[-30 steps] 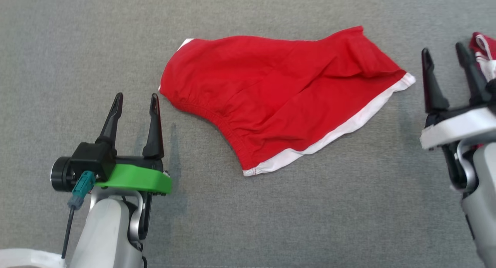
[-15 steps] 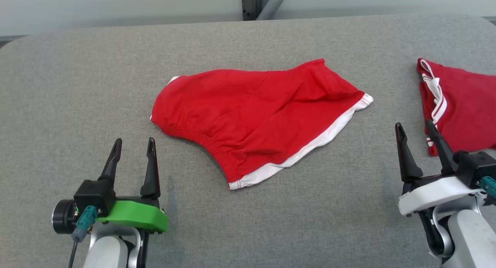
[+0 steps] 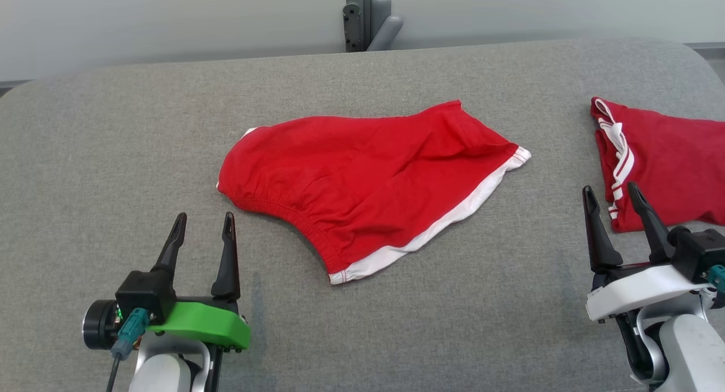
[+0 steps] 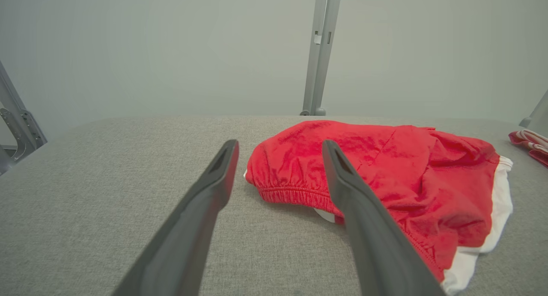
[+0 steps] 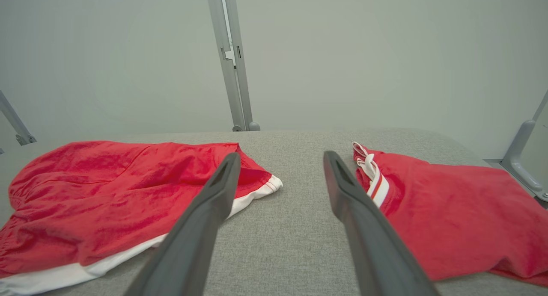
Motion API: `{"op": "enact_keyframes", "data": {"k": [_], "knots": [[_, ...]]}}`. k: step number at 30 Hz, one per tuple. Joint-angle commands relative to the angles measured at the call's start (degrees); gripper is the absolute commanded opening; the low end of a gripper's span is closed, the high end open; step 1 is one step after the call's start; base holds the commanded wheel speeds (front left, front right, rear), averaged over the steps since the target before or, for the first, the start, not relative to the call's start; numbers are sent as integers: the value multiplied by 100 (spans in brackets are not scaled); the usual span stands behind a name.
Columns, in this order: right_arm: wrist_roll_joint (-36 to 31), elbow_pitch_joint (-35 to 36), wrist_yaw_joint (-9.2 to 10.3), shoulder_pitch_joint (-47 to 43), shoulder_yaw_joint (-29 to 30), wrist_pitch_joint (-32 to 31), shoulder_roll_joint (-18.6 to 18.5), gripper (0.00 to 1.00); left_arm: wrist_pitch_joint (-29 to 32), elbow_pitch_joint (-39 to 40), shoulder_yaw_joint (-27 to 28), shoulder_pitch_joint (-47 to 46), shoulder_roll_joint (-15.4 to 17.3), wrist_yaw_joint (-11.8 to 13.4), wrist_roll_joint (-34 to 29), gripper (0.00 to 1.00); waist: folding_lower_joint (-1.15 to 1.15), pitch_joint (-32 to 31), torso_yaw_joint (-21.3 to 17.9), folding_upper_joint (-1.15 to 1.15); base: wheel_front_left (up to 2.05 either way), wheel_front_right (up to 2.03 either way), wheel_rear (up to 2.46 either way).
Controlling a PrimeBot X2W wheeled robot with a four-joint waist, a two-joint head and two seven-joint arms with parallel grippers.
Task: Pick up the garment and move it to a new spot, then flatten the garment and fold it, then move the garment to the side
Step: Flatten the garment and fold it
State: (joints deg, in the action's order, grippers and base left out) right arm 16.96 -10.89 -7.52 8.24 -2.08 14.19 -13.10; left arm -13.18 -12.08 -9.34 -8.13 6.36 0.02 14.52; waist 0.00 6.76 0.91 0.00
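The garment [image 3: 368,182] is a pair of red shorts with a white hem, lying loosely folded at the middle of the grey table [image 3: 113,143]. It also appears ahead and to the right of the fingers in the left wrist view [image 4: 385,176] and at the left in the right wrist view [image 5: 107,189]. My left gripper [image 3: 205,226] stands open near the table's front left, short of the elastic waistband, with nothing between its fingers. My right gripper [image 3: 613,195] stands open at the front right, empty, between the shorts and a second red garment.
A second red garment [image 3: 662,171] with white stripes lies at the table's right edge, also at the right in the right wrist view [image 5: 449,214]. A grey metal post [image 3: 365,18] rises behind the table's far edge, in front of a pale wall.
The head camera has tilted up, so the table's far edge, the post and more of the second garment have come into view. Both grippers stay open and the shorts lie as before.
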Motion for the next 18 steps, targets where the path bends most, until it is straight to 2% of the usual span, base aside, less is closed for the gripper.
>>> {"op": "enact_keyframes", "data": {"k": [1, 7, 18], "knots": [[-20, 35, 7, -58, 22, -31, 10, 100, 11, 17, -19, -8, 48, 12, 26, 100, 0, 16, 11, 0, 0, 0, 0], [2, 66, 7, -39, 23, -43, 1, 100, 27, 15, -205, -120, 2, -82, -24, 100, 0, 51, 50, 0, 0, 0, 0], [18, 86, 7, 97, -67, -86, -34, 100, 291, -360, -1298, -347, -204, -552, -100, 100, 0, 186, 72, 0, 0, 0, 0]]}}
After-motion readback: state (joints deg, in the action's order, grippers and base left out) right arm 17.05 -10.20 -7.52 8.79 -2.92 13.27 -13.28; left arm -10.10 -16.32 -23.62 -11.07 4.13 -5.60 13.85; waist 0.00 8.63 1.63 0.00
